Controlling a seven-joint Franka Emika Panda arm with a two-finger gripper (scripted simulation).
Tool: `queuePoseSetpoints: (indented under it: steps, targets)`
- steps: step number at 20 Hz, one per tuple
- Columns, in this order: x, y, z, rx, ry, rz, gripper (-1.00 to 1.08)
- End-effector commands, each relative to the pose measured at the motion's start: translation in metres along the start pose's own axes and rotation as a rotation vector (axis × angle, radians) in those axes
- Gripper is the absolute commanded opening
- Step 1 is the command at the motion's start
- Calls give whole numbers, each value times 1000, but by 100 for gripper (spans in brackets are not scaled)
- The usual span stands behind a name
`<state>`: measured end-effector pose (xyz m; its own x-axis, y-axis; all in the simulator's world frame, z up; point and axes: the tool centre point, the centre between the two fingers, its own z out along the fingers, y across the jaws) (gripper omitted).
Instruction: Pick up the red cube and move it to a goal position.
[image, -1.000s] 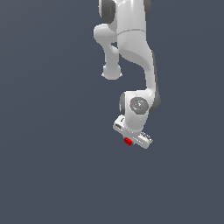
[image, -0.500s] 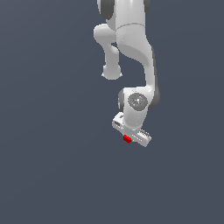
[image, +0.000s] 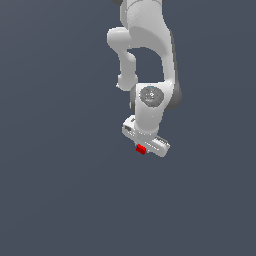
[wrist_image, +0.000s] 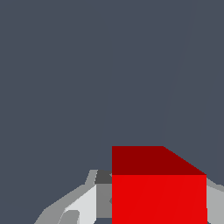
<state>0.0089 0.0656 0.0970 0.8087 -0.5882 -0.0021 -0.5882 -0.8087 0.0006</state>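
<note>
Bare simulator void — flat grey backdrop (image: 55, 190)

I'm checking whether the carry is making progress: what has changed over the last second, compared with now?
The gripper with the red cube has shifted slightly up and toward the exterior view's left, along with the arm's wrist. Nothing was grasped or released in that time: the cube stays at the gripper's fingers. The plain grey background is unchanged, and no goal marker is visible.

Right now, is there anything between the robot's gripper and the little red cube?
Nothing: in the wrist view the red cube sits right between the gripper fingers, with no gap visible.
</note>
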Motion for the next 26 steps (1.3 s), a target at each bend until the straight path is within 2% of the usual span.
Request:
queuePoseSetpoints:
  steps: [1, 26]
  targets:
    - [0, 11, -24, 1, 1, 0, -100]
    - [8, 136, -293, 2, 1, 2, -100]
